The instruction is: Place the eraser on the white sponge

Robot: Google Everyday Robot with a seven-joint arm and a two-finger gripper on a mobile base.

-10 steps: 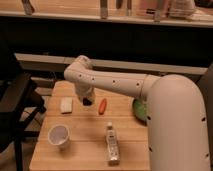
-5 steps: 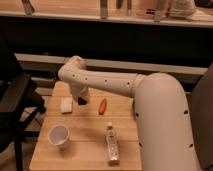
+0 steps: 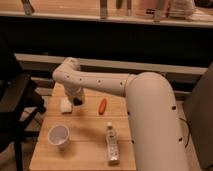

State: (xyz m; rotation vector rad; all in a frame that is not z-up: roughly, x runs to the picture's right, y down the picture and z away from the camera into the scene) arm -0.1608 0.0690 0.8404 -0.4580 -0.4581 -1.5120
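The hand [image 3: 77, 99] hangs low with the white sponge [image 3: 65, 105] just beside it, opposite the orange oblong [image 3: 102, 105], presumably to line up the drop; the dark speck at its tip is likely the eraser [image 3: 78, 102], though its grip I cannot tell.

Wooden table [image 3: 86, 146], black chair [image 3: 16, 100] at left, dark wall [image 3: 125, 42] behind

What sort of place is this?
Probably an office break area or café corner: a small light wooden table, a black chair beside it, a long counter ledge behind. The robot's gripper hangs by the off-white rectangular sponge.
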